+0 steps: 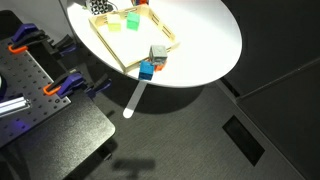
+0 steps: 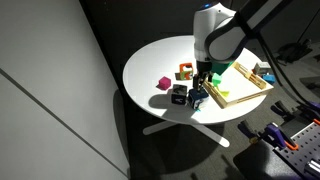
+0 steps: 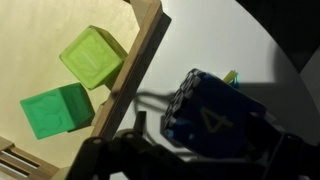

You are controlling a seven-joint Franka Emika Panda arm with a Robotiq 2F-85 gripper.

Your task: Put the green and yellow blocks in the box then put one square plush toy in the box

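Note:
A yellow block (image 3: pixel 92 57) and a green block (image 3: pixel 57 110) lie side by side inside the light wooden box (image 3: pixel 140 62); they also show in an exterior view, yellow (image 1: pixel 113 27) and green (image 1: pixel 131 19). Just outside the box's rim, a dark blue soft cube with a "4" on one face and a checkered side (image 3: pixel 205 110) sits between my gripper's fingers (image 3: pixel 200 145). The fingers are dark and blurred, so I cannot tell whether they grip it. In an exterior view my gripper (image 2: pixel 203 86) hangs low over this cube (image 2: pixel 197 98) beside the box (image 2: pixel 240 90). A checkered plush toy (image 1: pixel 97 6) lies beyond the box.
On the round white table (image 1: pixel 200 40) a grey-white cube (image 1: pixel 158 53) and a blue cube (image 1: pixel 147 70) stand by the box's near corner. A black cube (image 2: pixel 178 93), a magenta block (image 2: pixel 162 83) and a red-brown piece (image 2: pixel 185 72) lie near the gripper.

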